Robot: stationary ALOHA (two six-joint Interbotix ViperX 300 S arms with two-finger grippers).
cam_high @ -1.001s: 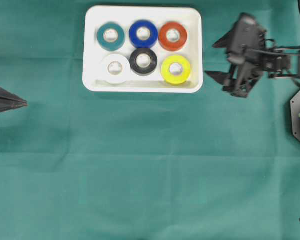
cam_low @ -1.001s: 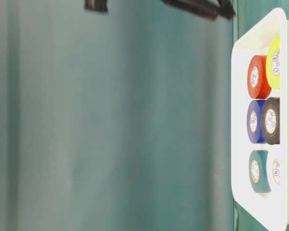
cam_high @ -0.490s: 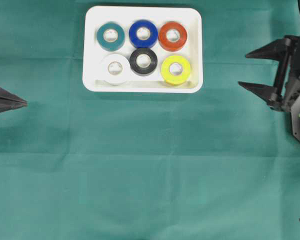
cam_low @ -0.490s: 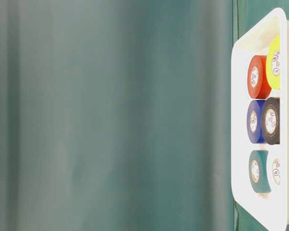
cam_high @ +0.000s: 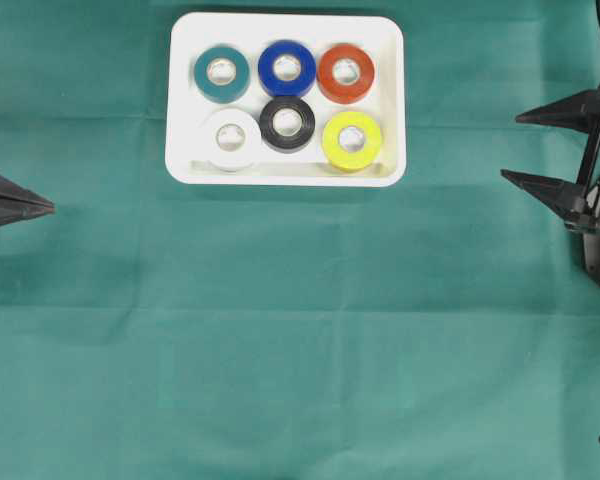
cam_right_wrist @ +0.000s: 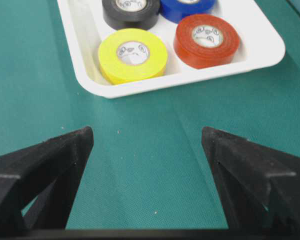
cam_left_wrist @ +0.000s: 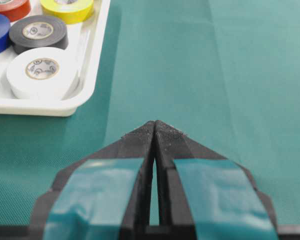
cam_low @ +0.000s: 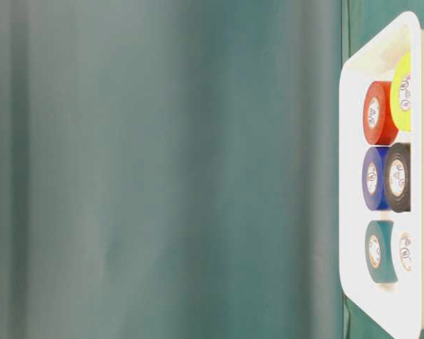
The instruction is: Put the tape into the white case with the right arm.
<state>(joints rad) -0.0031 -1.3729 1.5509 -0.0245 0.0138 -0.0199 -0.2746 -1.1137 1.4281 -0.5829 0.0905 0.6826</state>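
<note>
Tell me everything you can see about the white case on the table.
The white case is a shallow rectangular tray of what looks like smooth plastic, with rounded corners and a raised rim. It lies flat on the green cloth near the far edge of the overhead view. Six tape rolls lie flat inside in two rows: teal, blue and red behind, white, black and yellow in front. Neither hand touches it.
</note>
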